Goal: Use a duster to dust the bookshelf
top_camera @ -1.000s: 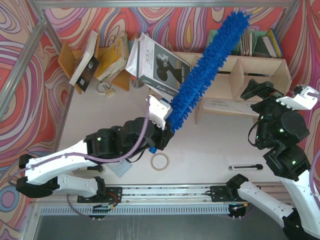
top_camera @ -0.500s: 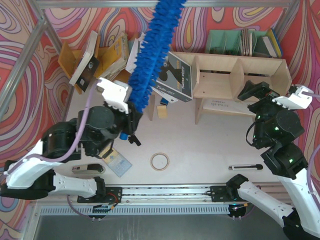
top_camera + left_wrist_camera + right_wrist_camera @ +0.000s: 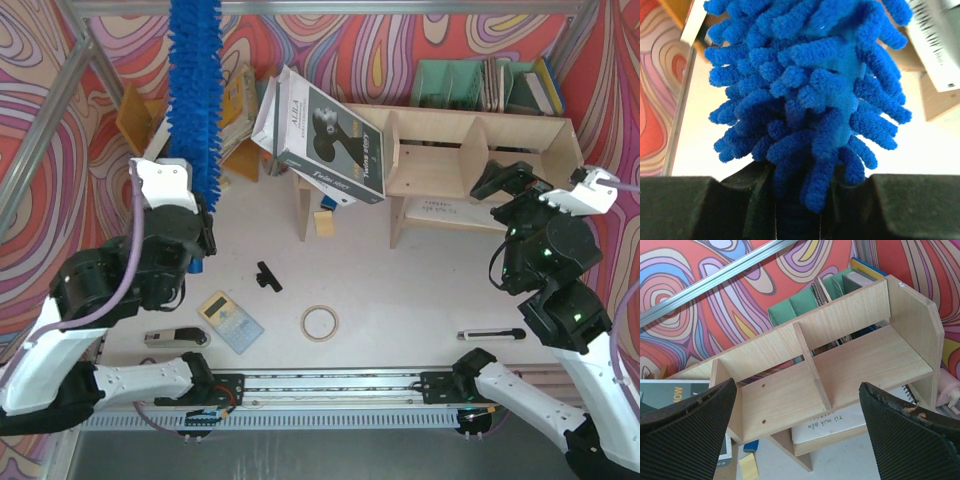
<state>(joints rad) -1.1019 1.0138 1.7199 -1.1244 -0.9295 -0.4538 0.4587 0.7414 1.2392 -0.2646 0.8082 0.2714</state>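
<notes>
The bright-blue fluffy duster (image 3: 194,90) stands away from me over the back left of the table, its head reaching the top edge of the top view. My left gripper (image 3: 196,232) is shut on its handle just under the fluff. In the left wrist view the duster (image 3: 810,85) fills the frame above my left gripper (image 3: 802,205). The pale plywood bookshelf (image 3: 480,150) stands at the back right, apart from the duster. My right gripper (image 3: 545,185) is open and empty in front of its right end. The right wrist view shows the bookshelf (image 3: 840,365) between the wide-apart fingers (image 3: 685,425) of my right gripper (image 3: 800,430).
A large grey-white book (image 3: 325,130) leans on the shelf's left end. An orange-yellow rack (image 3: 135,115) is behind the duster and a teal organiser (image 3: 460,85) behind the shelf. On the table lie a tape roll (image 3: 320,322), a calculator (image 3: 230,320), a black clip (image 3: 267,275) and a pen (image 3: 490,334).
My left arm has swung the duster from over the bookshelf's left part far to the left, and it now points at the back wall. The right arm has barely moved.
</notes>
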